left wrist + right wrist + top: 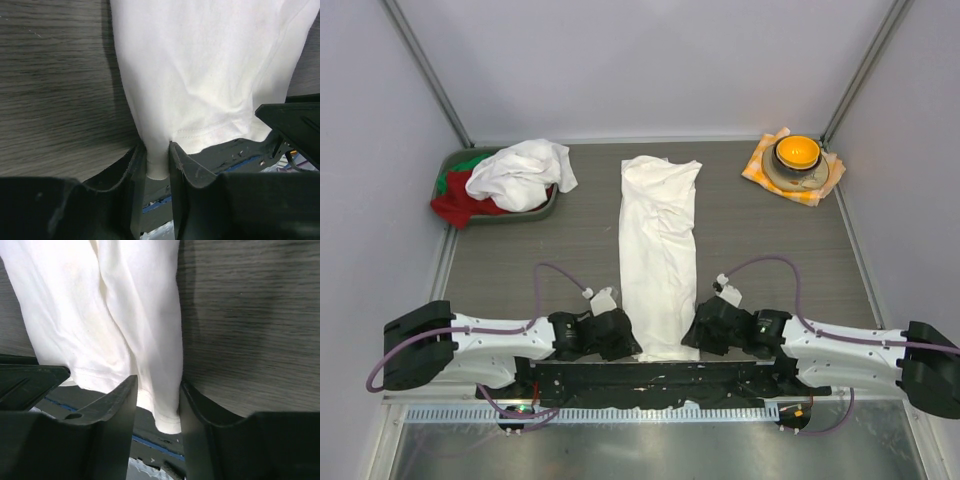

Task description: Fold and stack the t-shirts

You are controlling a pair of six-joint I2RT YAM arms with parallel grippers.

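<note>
The long t-shirt (658, 250) lies in the middle of the table (520, 260) as a narrow strip. It runs from the near edge, where its hem hangs a little over, toward the far edge. Its sides look already turned in, so I judge the lengthwise fold done and the crosswise folds yet to do. My left gripper (156, 150) is at the strip's near left corner. Its jaws are narrow and the hem is squeezed into a thin band between them, so I count that as a hold. My right gripper (157, 390) is at the near right corner with a jaw on each side of the folded edge. The cloth fills the gap, but I cannot tell whether it is really pinched. With both near corners taken, the likely next step is to carry this end toward the far end and halve the strip. A crumpled t-shirt (520, 172) lies in the basket (545, 212) at the far left corner, on top of a red garment (460, 205) and a green garment (465, 162). It is not spread or folded, and I see no stack anywhere. At the far right corner a bowl (797, 152) stands on a checked cloth (757, 168), well apart from my work. I reckon the task is under halfway done.
</note>
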